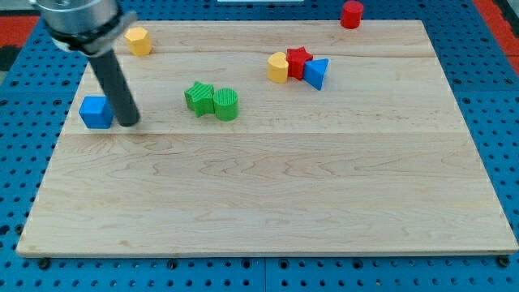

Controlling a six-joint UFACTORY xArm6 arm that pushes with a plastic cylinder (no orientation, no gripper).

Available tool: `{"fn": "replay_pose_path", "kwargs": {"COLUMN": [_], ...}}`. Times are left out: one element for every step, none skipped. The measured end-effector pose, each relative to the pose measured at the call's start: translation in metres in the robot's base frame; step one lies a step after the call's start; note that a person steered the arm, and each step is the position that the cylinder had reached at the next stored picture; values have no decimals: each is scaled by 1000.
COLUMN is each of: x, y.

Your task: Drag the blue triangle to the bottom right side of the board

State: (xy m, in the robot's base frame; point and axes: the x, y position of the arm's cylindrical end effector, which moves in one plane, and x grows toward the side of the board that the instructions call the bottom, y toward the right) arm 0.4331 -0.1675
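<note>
The blue triangle [317,73] lies on the wooden board [268,195] at the upper right of centre, touching a red star [298,62], which touches a yellow heart-like block [278,67]. My tip [130,123] rests on the board at the view's left, just right of a blue cube [96,112]. The tip is far to the left of the blue triangle.
A green star [199,98] and a green cylinder [226,105] sit together left of centre. A yellow hexagon block [139,40] lies at the top left. A red cylinder [351,14] stands at the board's top edge on the right.
</note>
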Motion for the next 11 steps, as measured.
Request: {"fn": "replay_pose_path", "kwargs": {"x": [65, 59, -19, -73, -137, -138, -98, -82, -47, -37, -85], "y": [77, 195, 272, 337, 306, 258, 245, 280, 340, 317, 325]}}
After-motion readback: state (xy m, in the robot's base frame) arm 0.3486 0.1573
